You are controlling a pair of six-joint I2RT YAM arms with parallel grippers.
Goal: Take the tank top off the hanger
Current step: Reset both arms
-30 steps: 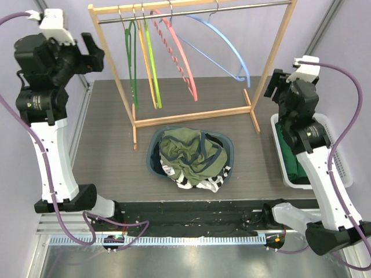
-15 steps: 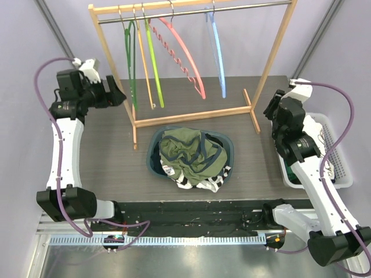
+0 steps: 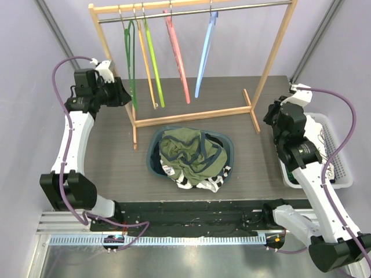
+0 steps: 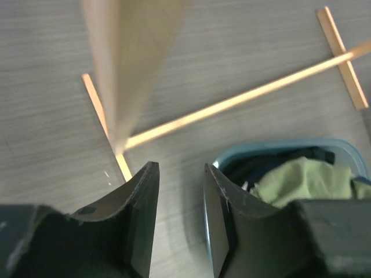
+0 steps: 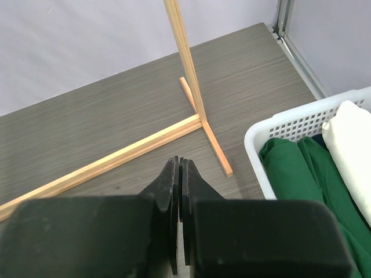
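The grey wood-grain table (image 3: 116, 150) lies under both sets of jaws, and the wooden rack (image 3: 191, 116) stands ahead of them, its left post rising blurred just beyond the left gripper (image 4: 180, 168) and its right post and foot straight ahead of the right gripper (image 5: 178, 161). The round blue-grey basket (image 3: 152, 159) sits close to the right of the left jaws, between the two grippers, and holds a crumpled olive garment with dark trim, which looks to be the tank top (image 3: 191, 152), heaped on other clothes. The white basket (image 5: 290, 124) is just to the right of the right jaws, with a folded green garment (image 5: 301, 168) and a white one (image 5: 351, 133) inside. The hangers on the rail hang bare: green (image 3: 132, 63) nearest the left jaws, then orange, lime green, pink (image 3: 177, 58) and blue (image 3: 204, 55). The left jaws stand narrowly apart with nothing between them; the right jaws are pressed together on nothing
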